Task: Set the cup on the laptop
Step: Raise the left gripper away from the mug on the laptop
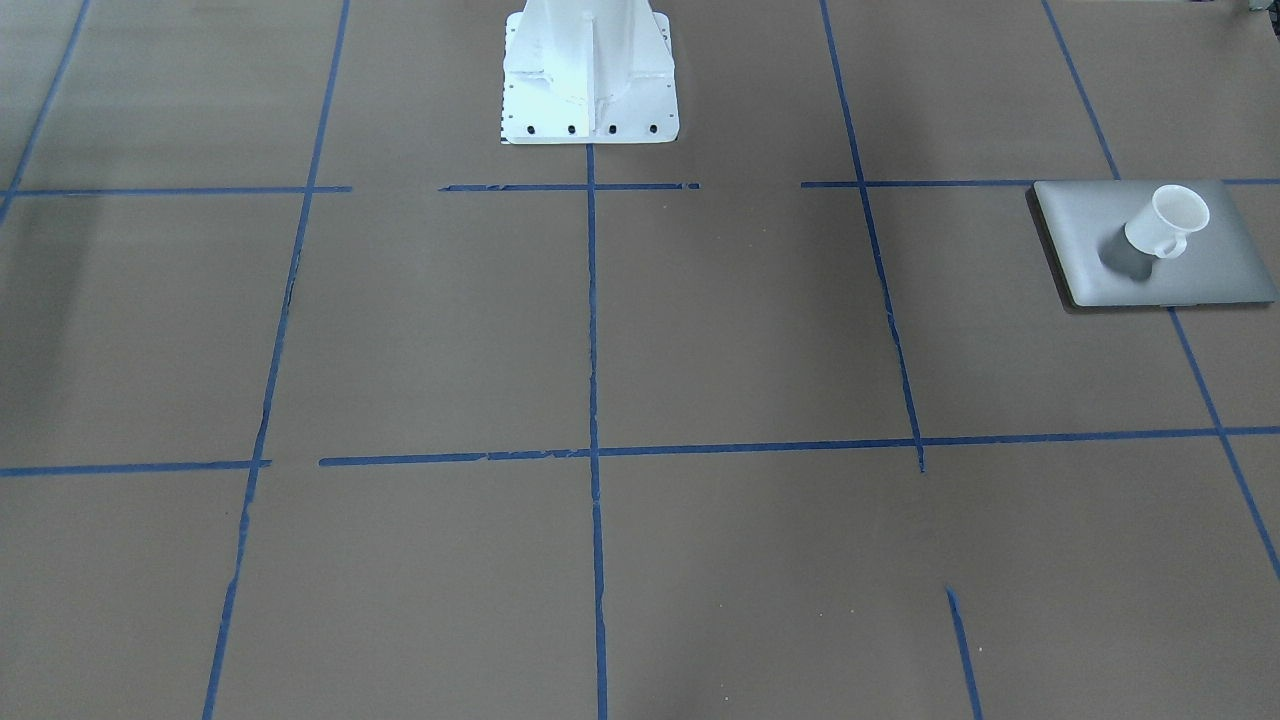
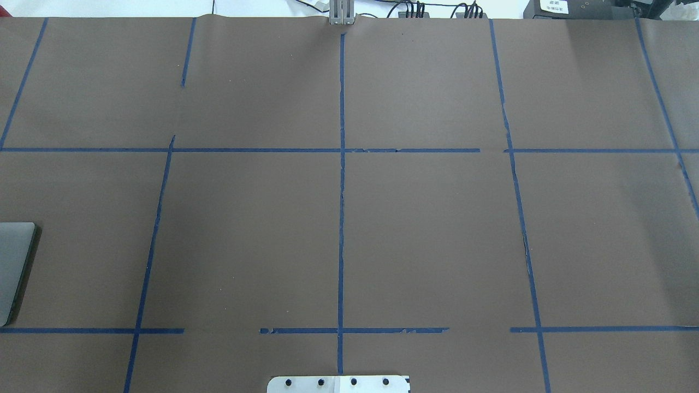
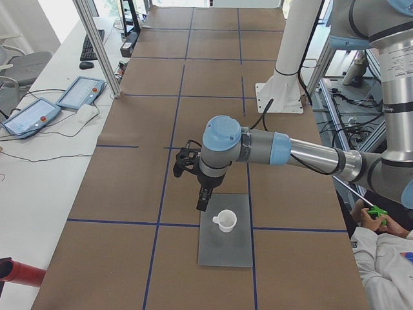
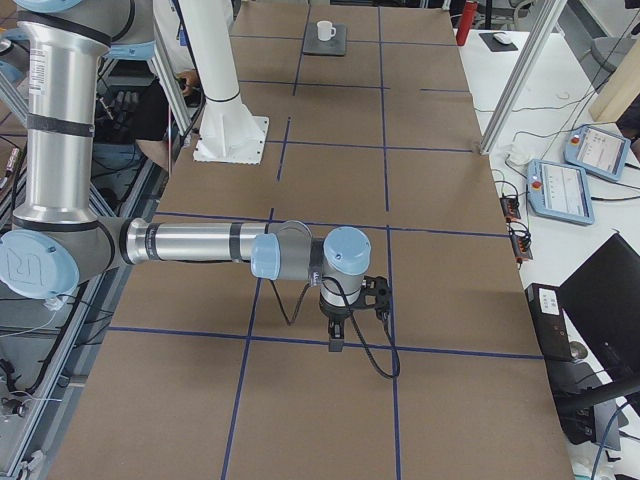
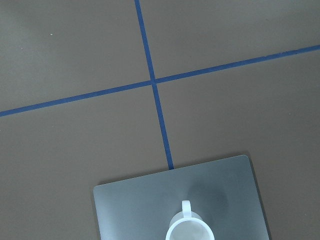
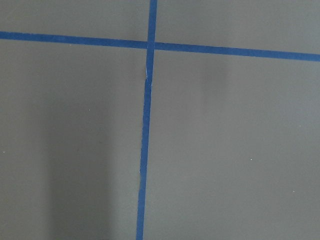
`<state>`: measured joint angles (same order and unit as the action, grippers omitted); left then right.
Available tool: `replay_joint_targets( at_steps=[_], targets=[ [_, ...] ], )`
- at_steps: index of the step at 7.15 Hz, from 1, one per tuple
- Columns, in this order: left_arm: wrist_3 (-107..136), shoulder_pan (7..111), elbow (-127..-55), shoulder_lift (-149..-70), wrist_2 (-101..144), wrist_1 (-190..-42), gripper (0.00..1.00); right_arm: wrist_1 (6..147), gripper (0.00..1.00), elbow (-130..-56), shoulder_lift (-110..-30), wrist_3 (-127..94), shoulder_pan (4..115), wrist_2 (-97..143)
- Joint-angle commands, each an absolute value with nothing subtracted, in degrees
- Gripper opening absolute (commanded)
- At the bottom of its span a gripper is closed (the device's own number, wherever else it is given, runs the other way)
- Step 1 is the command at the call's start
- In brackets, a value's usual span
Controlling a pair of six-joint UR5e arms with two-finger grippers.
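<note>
— The cup (image 1: pixel 1165 225), where is it?

— At the left end of the table (image 1: pixel 640 330), upright on the closed lid of the laptop (image 1: pixel 1200 272), roughly mid-lid and touching it. Its handle points to the side away from the robot.

— Anything in it?

— The mouth faces up. From the left wrist camera only its own pale bottom shows inside.

— And the laptop?

— It lies flat, silver-grey, across a blue tape (image 1: pixel 592 330) line that runs under the middle of its long edges.

— The left gripper (image 3: pixel 202 201)?

— It hangs fingers-down above the table, just beside the laptop's edge on the side toward the table's middle. It is near the cup but apart from it. Only the side camera catches it, so I cannot tell whether its fingers are spread or pressed together.

— Moving right?

— The white pedestal (image 1: pixel 590 80) stands bolted at the table's centre line, on the robot's side.

— The right gripper (image 4: pixel 336 338)?

— It is over the right part of the table, pointing down just above a tape line, well apart from laptop and cup. It too shows only from the side, so I cannot tell its state.
</note>
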<state>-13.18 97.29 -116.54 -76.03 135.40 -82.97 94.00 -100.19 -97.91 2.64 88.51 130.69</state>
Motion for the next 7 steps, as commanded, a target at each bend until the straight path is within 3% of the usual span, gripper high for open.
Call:
replay_joint_targets(
  at_steps=[1, 7],
  targets=[
    [-13.18, 97.29, -116.63, -76.03, 135.35, -82.97, 1.00, 94.04, 1.00, -100.20, -97.91, 2.64, 88.51, 130.69],
    [-13.53, 97.29, -116.02, -75.85, 135.26, -83.05, 1.00, 94.04, 1.00, -100.20, -97.91, 2.64, 88.51, 130.69]
  ],
)
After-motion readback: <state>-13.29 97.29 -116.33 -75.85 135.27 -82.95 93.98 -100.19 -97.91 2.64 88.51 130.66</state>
